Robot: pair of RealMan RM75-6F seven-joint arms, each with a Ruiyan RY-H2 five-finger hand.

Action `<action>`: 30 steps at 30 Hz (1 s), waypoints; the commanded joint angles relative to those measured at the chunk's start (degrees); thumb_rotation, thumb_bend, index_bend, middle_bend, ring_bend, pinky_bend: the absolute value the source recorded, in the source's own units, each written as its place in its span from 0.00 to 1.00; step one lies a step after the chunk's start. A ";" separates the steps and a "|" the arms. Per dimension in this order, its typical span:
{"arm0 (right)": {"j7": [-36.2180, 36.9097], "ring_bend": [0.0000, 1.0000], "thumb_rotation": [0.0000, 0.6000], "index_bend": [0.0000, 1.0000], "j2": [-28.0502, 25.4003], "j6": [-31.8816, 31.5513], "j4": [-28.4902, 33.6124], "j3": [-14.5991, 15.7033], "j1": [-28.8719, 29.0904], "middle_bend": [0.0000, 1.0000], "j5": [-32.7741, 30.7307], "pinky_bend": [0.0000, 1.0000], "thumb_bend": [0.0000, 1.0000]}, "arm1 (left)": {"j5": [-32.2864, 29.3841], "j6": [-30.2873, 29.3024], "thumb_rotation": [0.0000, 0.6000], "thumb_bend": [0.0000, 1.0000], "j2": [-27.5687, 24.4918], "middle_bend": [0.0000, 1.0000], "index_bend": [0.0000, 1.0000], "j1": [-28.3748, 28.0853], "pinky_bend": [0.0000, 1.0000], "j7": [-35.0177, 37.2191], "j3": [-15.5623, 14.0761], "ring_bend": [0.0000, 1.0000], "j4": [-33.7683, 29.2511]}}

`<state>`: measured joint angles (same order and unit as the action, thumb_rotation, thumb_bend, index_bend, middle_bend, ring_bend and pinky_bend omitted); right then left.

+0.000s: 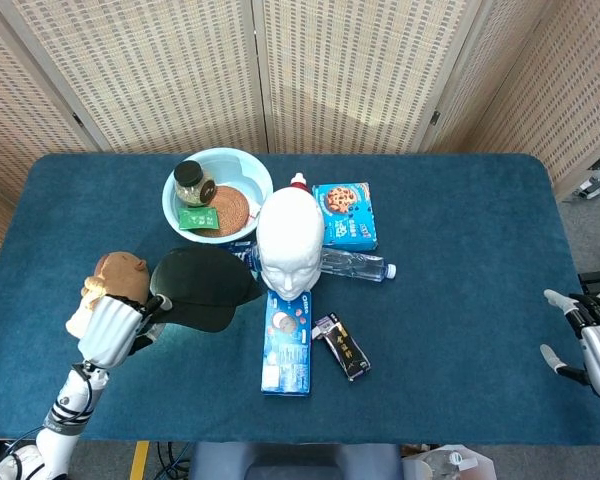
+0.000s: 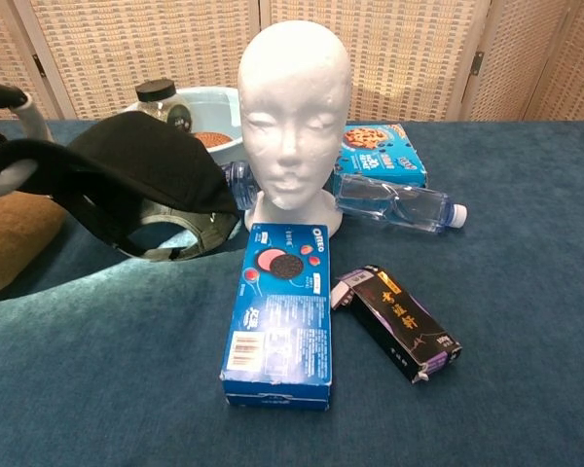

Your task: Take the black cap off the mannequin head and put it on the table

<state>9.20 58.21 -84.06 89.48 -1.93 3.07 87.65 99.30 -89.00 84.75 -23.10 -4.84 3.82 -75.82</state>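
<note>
My left hand (image 1: 113, 330) gripping black cap (image 1: 205, 288) by its near-left edge, soft fabric dome sagging, curved brim showing black underside in chest view. Cap sitting left of bare white mannequin head (image 1: 288, 243), smooth foam, upright on blue felt table (image 1: 460, 230). Brown plush toy (image 1: 112, 275) lying just beyond my left hand. Oreo box (image 1: 287, 341) lying flat near head; clear water bottle (image 1: 352, 265) lying right. My right hand (image 1: 592, 343) hovering at table's right edge, fingers spread, holding nothing.
</note>
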 commanded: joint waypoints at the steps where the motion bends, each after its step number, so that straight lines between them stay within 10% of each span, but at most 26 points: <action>1: 0.07 0.16 1.00 0.19 -0.06 -0.17 -0.01 0.01 -0.15 0.27 -0.10 0.16 0.31 | 0.29 1.56 1.00 0.47 1.42 1.00 0.71 -0.75 1.00 -0.34 -0.68 1.00 2.00; 15: 0.42 0.16 1.00 0.19 0.17 -0.08 -0.39 0.08 -0.26 0.27 -0.22 0.16 0.31 | -7.64 14.86 1.00 0.46 -2.64 1.00 0.46 -1.80 1.00 -7.29 -2.35 1.00 -6.25; 30: 0.83 0.16 1.00 0.19 0.41 -0.38 -0.83 0.10 -0.38 0.27 -0.02 0.16 0.31 | -18.75 21.57 1.00 0.13 -11.85 0.85 0.00 -0.59 1.00 -24.24 -3.43 0.90 -22.69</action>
<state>10.03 58.62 -84.45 88.66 -1.83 2.69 87.63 81.19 -67.11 73.69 -24.21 -28.30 0.68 -97.62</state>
